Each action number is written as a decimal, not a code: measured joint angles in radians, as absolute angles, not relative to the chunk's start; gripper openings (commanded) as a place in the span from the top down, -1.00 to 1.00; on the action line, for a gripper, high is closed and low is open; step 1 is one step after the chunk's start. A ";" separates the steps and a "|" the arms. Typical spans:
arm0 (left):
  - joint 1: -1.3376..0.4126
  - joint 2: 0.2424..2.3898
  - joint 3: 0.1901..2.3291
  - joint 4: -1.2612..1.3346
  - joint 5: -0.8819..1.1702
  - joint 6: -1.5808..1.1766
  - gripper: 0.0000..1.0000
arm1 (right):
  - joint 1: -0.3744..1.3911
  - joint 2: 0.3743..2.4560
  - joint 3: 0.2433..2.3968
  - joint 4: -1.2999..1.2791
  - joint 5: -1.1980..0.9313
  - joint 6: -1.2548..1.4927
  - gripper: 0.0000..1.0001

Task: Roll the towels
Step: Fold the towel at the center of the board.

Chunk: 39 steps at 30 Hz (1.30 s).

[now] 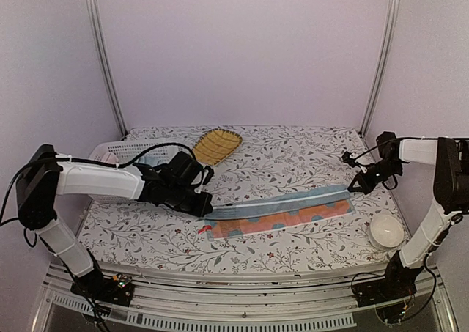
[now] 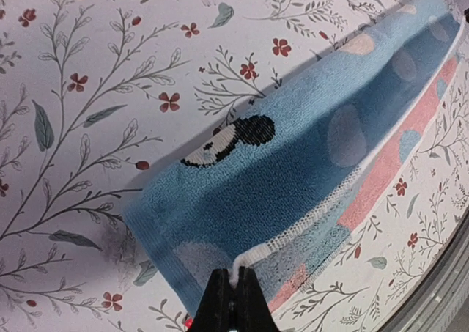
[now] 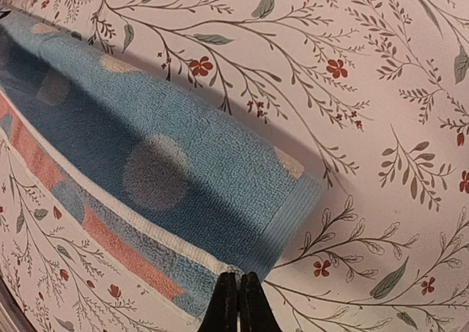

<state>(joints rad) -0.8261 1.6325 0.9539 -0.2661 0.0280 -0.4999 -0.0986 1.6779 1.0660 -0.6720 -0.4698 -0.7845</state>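
top external: printed towel (image 1: pixel 282 213) stretched left-right
left tool (image 1: pixel 207 211): clamps left end
right tool (image 1: pixel 352 189): clamps right end

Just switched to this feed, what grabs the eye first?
A long printed towel stretched across the middle of the table, its ends pinched by the left gripper and right gripper. Behind it lies a yellow leaf-shaped tray; a white bowl sits near the right arm's base.

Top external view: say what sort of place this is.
Probably a robot test booth, not a home: plain walls on metal rails, a floral-covered table, and a printed towel pinched at each end by the left end effector and right end effector.
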 measured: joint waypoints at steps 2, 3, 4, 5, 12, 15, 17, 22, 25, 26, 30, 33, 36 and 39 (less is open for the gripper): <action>-0.828 1.632 0.938 -0.270 0.035 -0.497 1.00 | -0.099 1.678 1.045 -0.673 -0.461 -0.791 0.95; -0.829 1.632 0.932 -0.271 0.038 -0.496 1.00 | -0.099 1.678 1.035 -0.674 -0.457 -0.796 0.95; -0.831 1.632 0.924 -0.272 0.041 -0.495 1.00 | -0.099 1.678 1.024 -0.676 -0.453 -0.802 0.95; -0.834 1.632 0.919 -0.273 0.046 -0.492 1.00 | -0.099 1.678 1.018 -0.678 -0.451 -0.805 0.95; -0.871 1.632 0.882 -0.272 0.080 -0.443 0.91 | -0.099 1.667 0.982 -0.681 -0.435 -0.828 0.95; -0.881 1.634 0.879 -0.271 0.094 -0.426 0.67 | -0.099 1.668 0.970 -0.681 -0.424 -0.836 0.86; -0.889 1.636 0.878 -0.270 0.101 -0.412 0.46 | -0.099 1.668 0.962 -0.680 -0.416 -0.840 0.74; -0.921 1.627 0.855 -0.275 0.115 -0.387 0.28 | -0.099 1.654 0.941 -0.699 -0.402 -0.865 0.36; -0.939 1.573 0.823 -0.282 0.119 -0.371 0.26 | -0.099 1.615 0.944 -0.733 -0.411 -0.883 0.27; -0.941 1.553 0.818 -0.284 0.118 -0.366 0.26 | -0.099 1.601 0.950 -0.752 -0.422 -0.887 0.26; -0.942 1.489 0.826 -0.273 0.105 -0.343 0.26 | -0.099 1.587 1.022 -0.813 -0.471 -0.899 0.22; -0.941 1.510 0.863 -0.269 0.110 -0.328 0.33 | -0.099 1.594 1.073 -0.826 -0.492 -0.897 0.22; -0.933 1.565 0.914 -0.266 0.099 -0.326 0.52 | -0.099 1.627 1.110 -0.815 -0.496 -0.875 0.28; -0.912 1.642 0.968 -0.268 0.088 -0.348 0.59 | -0.097 1.691 1.145 -0.801 -0.497 -0.830 0.44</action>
<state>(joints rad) -0.9119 1.6424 0.9676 -0.2680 0.0879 -0.3477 -0.0971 1.6913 1.1446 -0.8013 -0.4969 -0.8299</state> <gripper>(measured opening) 0.242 0.346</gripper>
